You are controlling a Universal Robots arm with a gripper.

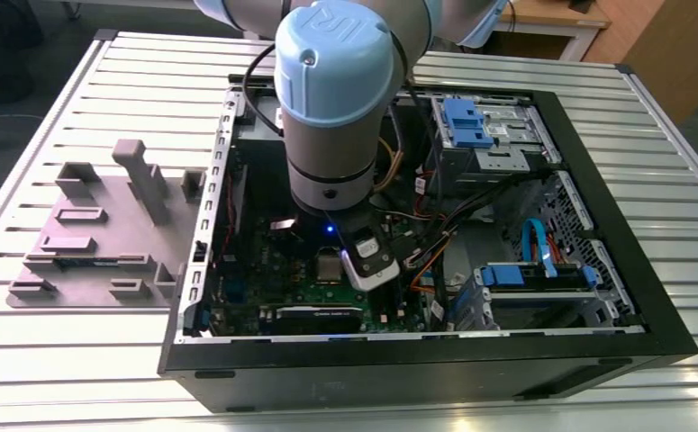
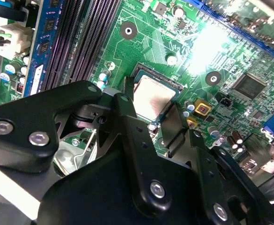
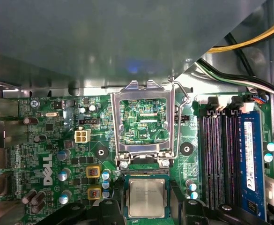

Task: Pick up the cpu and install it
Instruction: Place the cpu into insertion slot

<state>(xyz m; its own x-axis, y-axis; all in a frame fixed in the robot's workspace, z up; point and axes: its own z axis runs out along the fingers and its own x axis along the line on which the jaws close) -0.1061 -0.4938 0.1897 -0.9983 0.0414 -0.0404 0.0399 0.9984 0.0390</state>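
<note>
While the metal load frame is swung open beside it, the cpu is seen lying flat in the socket on the green motherboard inside the computer case. The gripper is held closed on it, with its fingers set at either side and touching the chip's edges.

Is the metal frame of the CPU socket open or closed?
Open. The metal frame lies flipped back from the socket, leaving the cpu uncovered.

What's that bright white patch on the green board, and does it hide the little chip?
In the second wrist view, glare washes out the green board near the cpu, not the cpu itself; in the first wrist view, both are evenly lit.
</note>
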